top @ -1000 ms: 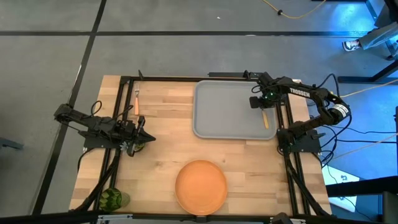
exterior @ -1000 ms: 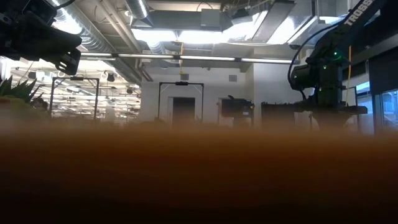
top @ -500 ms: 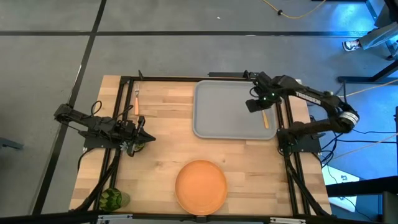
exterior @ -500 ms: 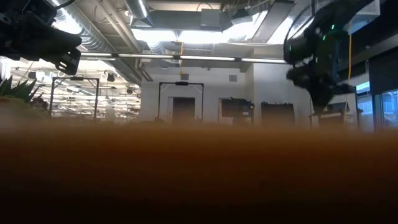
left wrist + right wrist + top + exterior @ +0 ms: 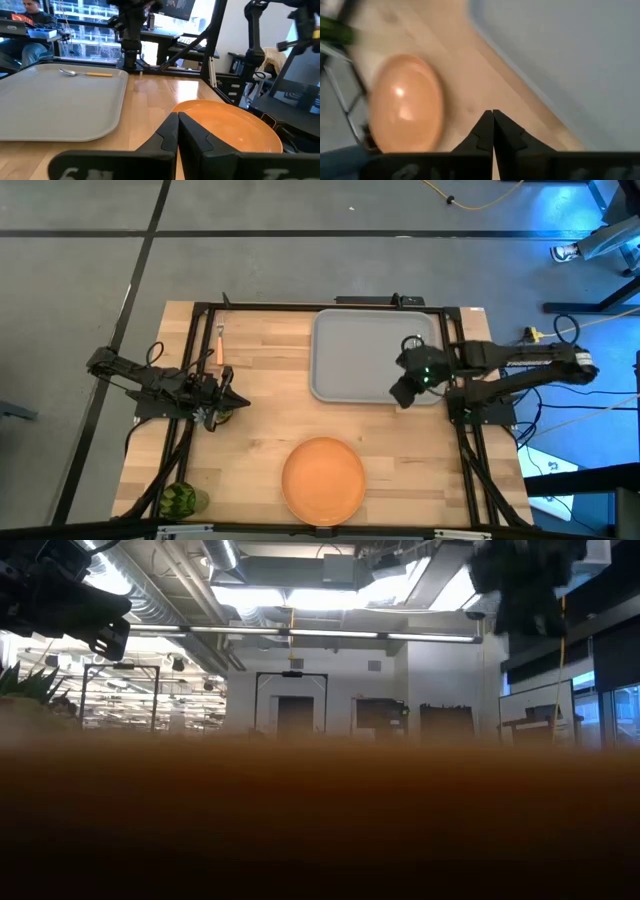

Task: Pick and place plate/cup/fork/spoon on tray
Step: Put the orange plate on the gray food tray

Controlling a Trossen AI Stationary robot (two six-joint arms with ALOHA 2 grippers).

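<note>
At the left edge of the worktop (image 5: 270,410) we saw the left end effector (image 5: 232,401) held still well above it, its fingers clenched together with nothing between them. A small green thing lay partly hidden under its tip; we could not tell what it was. A leafy green plant (image 5: 180,501) stood at the near left corner.

Behind the left arm, near the far edge of the worktop, the fork (image 5: 220,346) lay with its orange handle toward the front, well apart from the tray (image 5: 350,365).

In the middle, near the front edge, the orange plate (image 5: 323,480) lay flat on the wood, apart from the tray.

Further right, the light-grey tray lay at the far side of the worktop. In the left wrist view the spoon (image 5: 84,73) lay inside the tray, close to its rim on the right arm's side, with the bowl and the orange handle along that rim. In the high view the right arm covered most of that place, so we could not see the spoon clearly there.

The right end effector (image 5: 405,391) hung over the near right corner of the tray, above the rim. Its fingers (image 5: 485,132) were pressed together and held nothing, and its own camera looked down at the plate and the tray's corner.
</note>
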